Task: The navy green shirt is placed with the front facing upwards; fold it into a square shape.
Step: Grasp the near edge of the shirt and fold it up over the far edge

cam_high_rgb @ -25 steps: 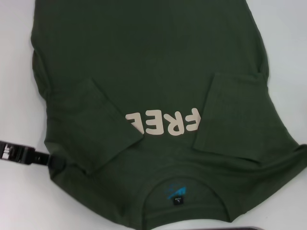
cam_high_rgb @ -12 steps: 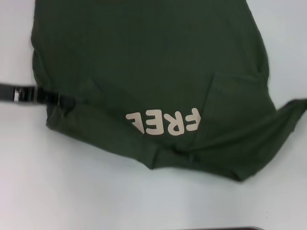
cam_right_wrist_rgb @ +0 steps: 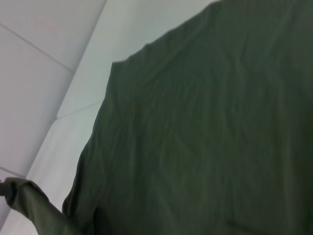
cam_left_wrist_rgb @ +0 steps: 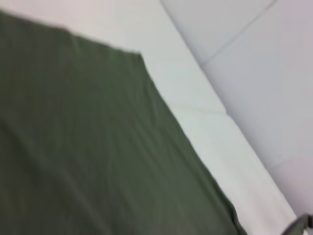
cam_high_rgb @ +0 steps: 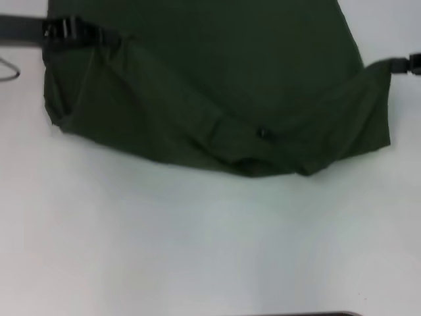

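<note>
- Black left gripper (cam_high_rgb: 82, 33) at the far left of the head view, clamped on the left corner of the navy green shirt (cam_high_rgb: 210, 79), cloth bunched at the grip.
- Dark olive fabric spread across the far half of the white worktop (cam_high_rgb: 197, 243), near edge doubled over and sagging between the two held corners, lettering hidden.
- Small dark spot (cam_high_rgb: 263, 133) on the folded band near its middle; too blurred to identify.
- Loose wrinkled fold along the lower edge, lowest just right of centre.
- Right gripper (cam_high_rgb: 402, 64) at the far right edge of the head view, pinching the shirt's right corner, fabric drawn up to a point there.
- Left wrist view: flat green cloth (cam_left_wrist_rgb: 88, 147) over pale worktop, a gripped corner just visible at the frame's edge.
- Right wrist view: more green cloth (cam_right_wrist_rgb: 205, 127), a pulled-up corner stretched to one side.
</note>
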